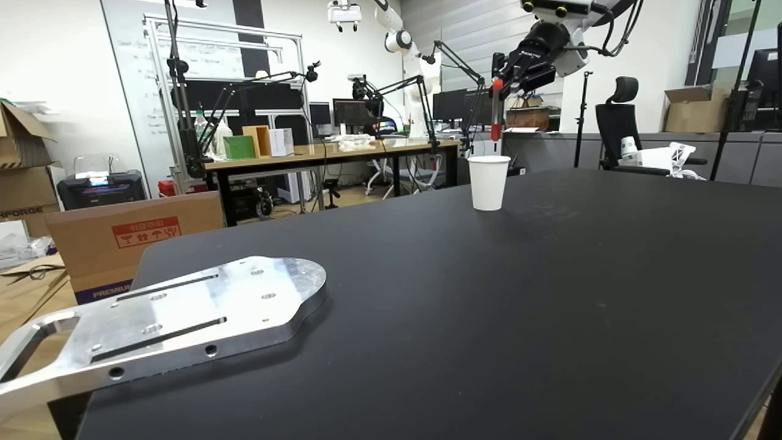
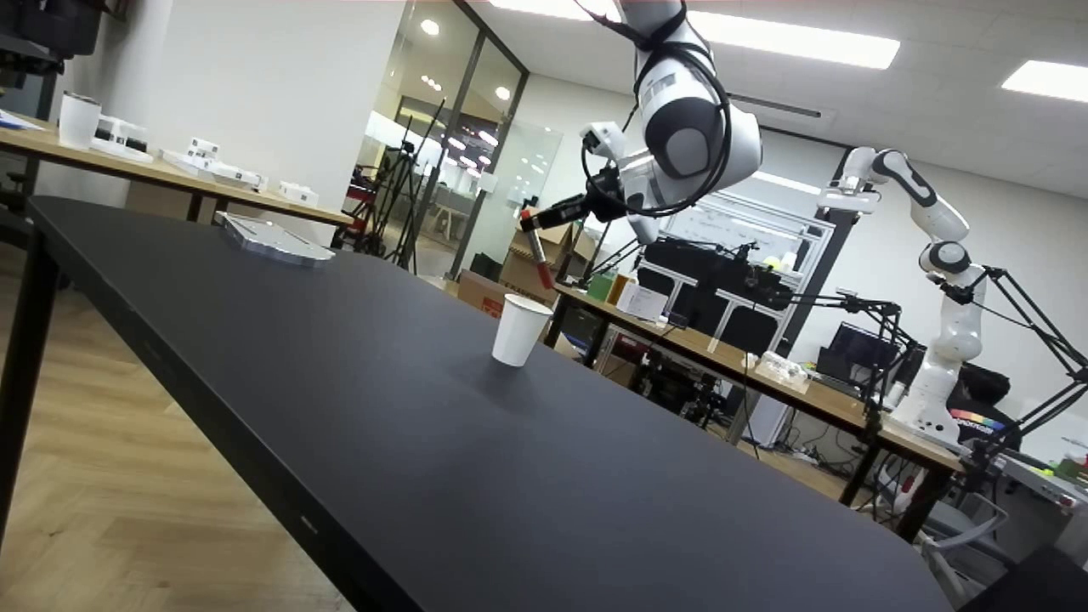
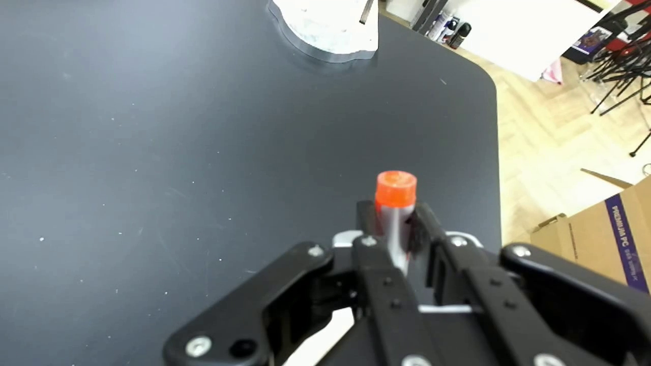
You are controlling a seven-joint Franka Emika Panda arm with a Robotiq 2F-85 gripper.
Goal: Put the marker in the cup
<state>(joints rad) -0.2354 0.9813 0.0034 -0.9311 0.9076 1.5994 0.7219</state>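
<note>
My gripper is shut on the marker and holds it in the air, long way down. The marker has a red top end, a pale middle and a red lower part. The white cup stands upright on the table under it. In the other angle on the cup, the marker tilts relative to it, its lower end above and a little beside the rim. In the wrist view the fingertips pinch the marker just under its orange-red end. I cannot make out the cup there.
A silver metal plate lies on the black table, far from the cup; it also shows in the wrist view. A cardboard box stands beyond the table edge. Another robot arm stands on a desk behind.
</note>
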